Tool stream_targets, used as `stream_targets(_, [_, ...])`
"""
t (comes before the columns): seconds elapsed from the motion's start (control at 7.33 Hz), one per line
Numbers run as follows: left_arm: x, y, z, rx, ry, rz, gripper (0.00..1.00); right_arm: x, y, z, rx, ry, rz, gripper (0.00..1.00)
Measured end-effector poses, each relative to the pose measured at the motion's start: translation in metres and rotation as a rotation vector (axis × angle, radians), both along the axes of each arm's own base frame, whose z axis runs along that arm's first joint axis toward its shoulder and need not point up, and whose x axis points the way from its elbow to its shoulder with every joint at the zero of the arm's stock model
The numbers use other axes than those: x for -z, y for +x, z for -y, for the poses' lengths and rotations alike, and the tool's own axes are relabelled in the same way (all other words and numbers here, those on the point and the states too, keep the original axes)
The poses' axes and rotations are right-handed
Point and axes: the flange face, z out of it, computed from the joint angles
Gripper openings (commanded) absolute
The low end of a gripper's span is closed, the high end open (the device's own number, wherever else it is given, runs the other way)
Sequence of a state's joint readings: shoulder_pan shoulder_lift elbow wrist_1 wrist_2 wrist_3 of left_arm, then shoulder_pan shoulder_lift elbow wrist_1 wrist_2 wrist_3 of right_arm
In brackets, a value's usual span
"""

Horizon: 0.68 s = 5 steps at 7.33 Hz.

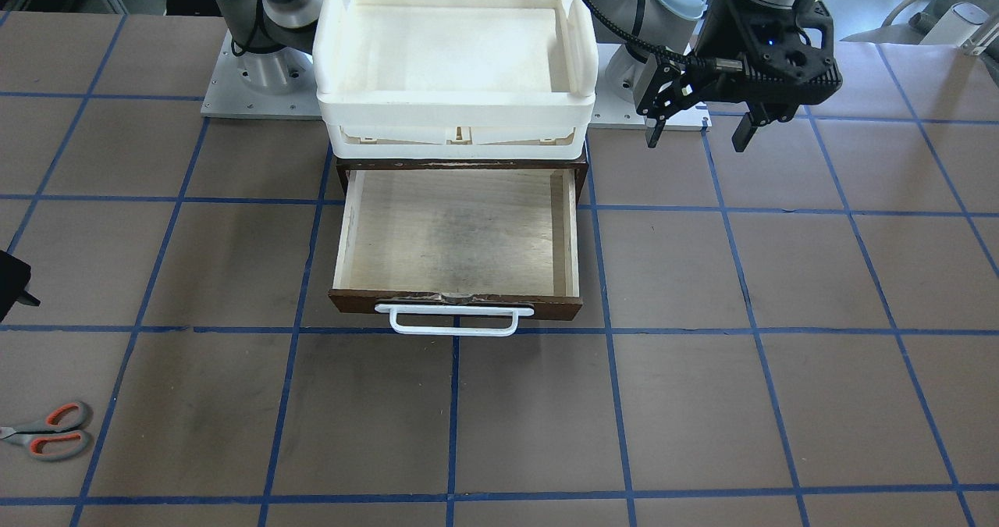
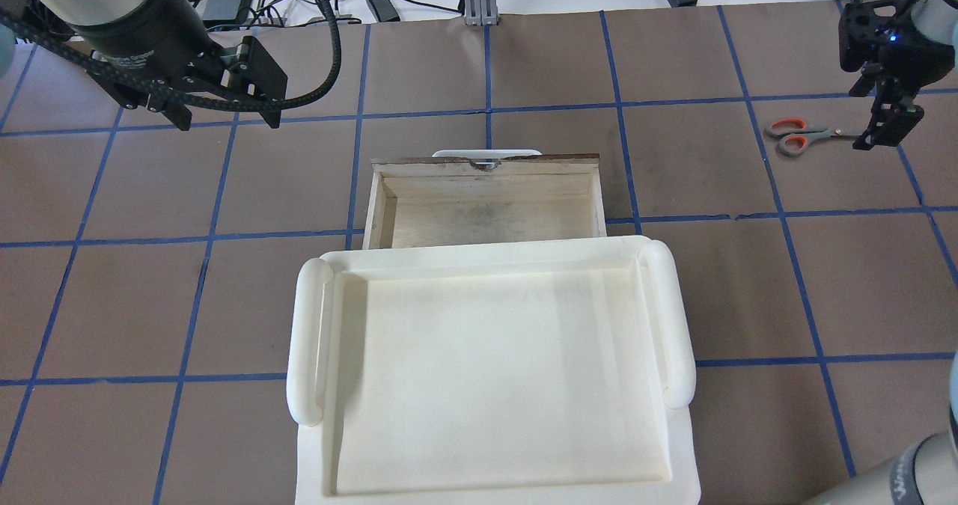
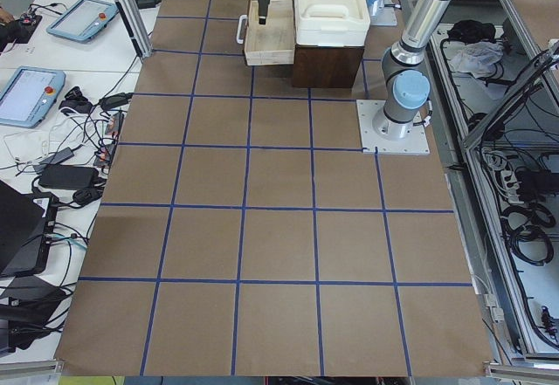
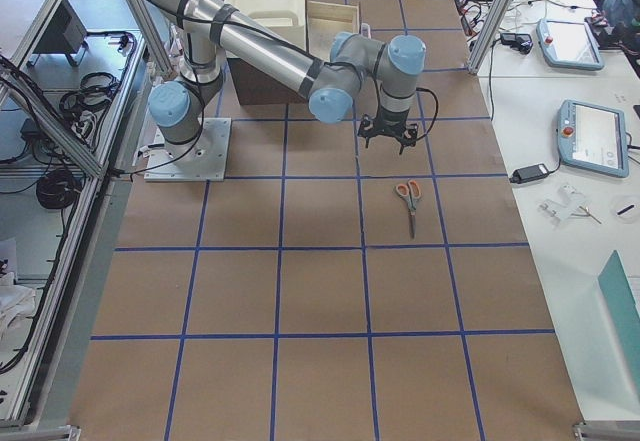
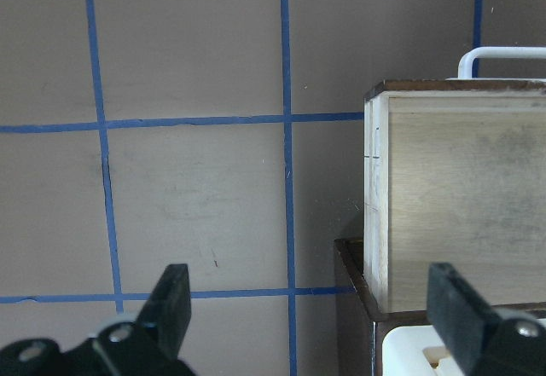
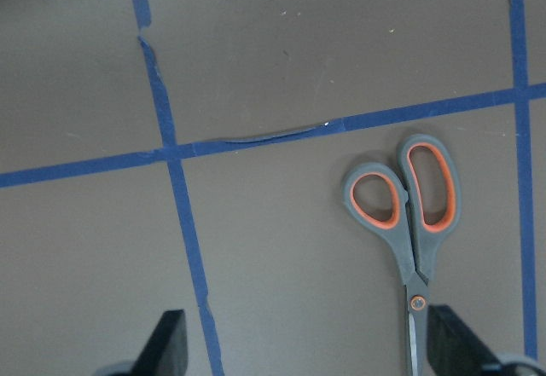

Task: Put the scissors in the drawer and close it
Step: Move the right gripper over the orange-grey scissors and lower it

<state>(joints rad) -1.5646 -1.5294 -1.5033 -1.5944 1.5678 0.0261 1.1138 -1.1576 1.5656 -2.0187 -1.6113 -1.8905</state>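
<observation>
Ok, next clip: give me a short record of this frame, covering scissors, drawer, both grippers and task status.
scissors: blades closed, flat on the table on the robot's right side, outside the drawer
drawer: pulled out, nothing visible inside
white tray: sits above the drawer's rear
left gripper: open, holds nothing, in the air beside the drawer
right gripper: open, holds nothing, above the scissors, not touching them
task status: scissors not yet grasped; drawer not yet closed
</observation>
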Motion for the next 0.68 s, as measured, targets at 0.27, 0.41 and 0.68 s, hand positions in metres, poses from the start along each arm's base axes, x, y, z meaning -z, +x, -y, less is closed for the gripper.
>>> stream_targets(0.27, [0.0,0.0,-0.001,0.0,0.001,0.0,1.0,0.041,-0.021,0.016,-0.091,-0.024,-0.026,1.0])
stream_targets(0.41, [0.001,0.0,-0.002,0.0,0.001,0.001,1.0,0.055,-0.029,0.022,-0.121,-0.041,-0.035,1.0])
stream_targets(0.68, [0.003,0.0,-0.008,0.0,0.001,0.001,1.0,0.072,-0.042,0.04,-0.147,-0.052,-0.041,1.0])
